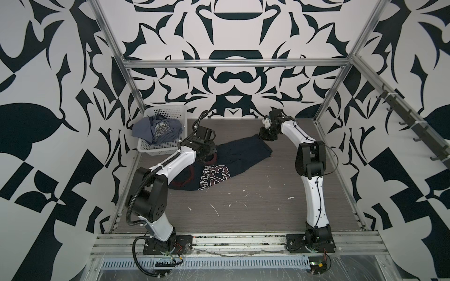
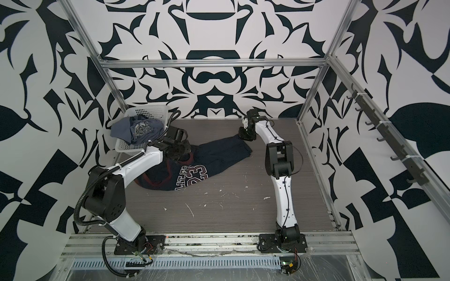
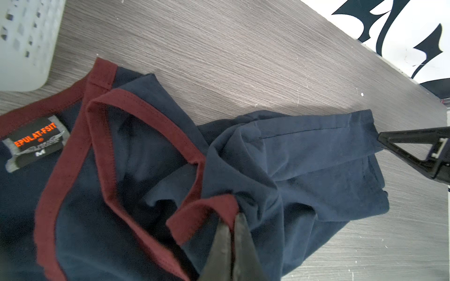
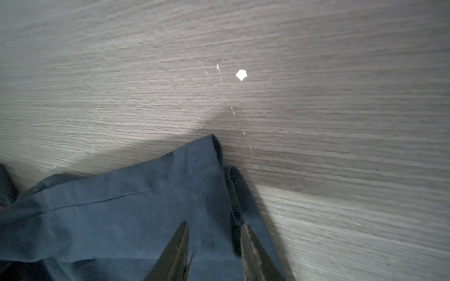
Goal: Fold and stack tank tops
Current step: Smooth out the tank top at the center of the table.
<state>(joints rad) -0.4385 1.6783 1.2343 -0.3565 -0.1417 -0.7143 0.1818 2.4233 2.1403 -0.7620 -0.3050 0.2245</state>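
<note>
I'm flattening the navy tank top (image 1: 233,155): left fingers (image 3: 219,248) clench its strap (image 3: 202,214), right fingers (image 4: 175,250) sit parted over the hem (image 4: 170,170), which I should regrasp next.

The grey wood-grain tabletop (image 1: 243,214) is carrying a rumpled navy tank top (image 1: 243,150) and a white perforated basket (image 1: 155,149).

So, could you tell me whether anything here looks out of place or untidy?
The grey-blue tank top hangs crumpled over the white basket rim, the navy tank top lies bunched and skewed on the table, and white flecks mar its surface.
</note>
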